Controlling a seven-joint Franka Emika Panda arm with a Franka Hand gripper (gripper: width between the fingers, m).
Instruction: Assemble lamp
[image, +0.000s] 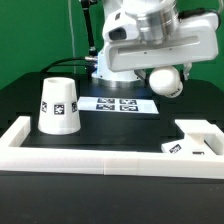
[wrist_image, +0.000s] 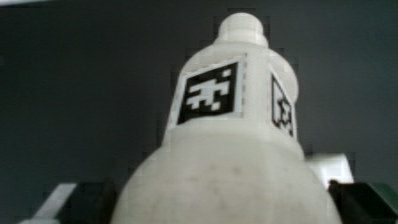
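My gripper (image: 163, 68) is shut on the white lamp bulb (image: 166, 80) and holds it in the air above the table at the exterior view's right. In the wrist view the bulb (wrist_image: 222, 110) fills the picture, with a black marker tag on its side and its narrow end pointing away. The gripper (wrist_image: 214, 205) grips the bulb's wide part, with a dark finger (wrist_image: 86, 200) on each side. The white cone-shaped lamp shade (image: 57, 105) stands on the table at the exterior view's left. The white lamp base (image: 198, 140) lies at the front right.
The marker board (image: 118, 102) lies flat on the black table behind the middle. A white wall (image: 90, 160) runs along the front edge and up the left side.
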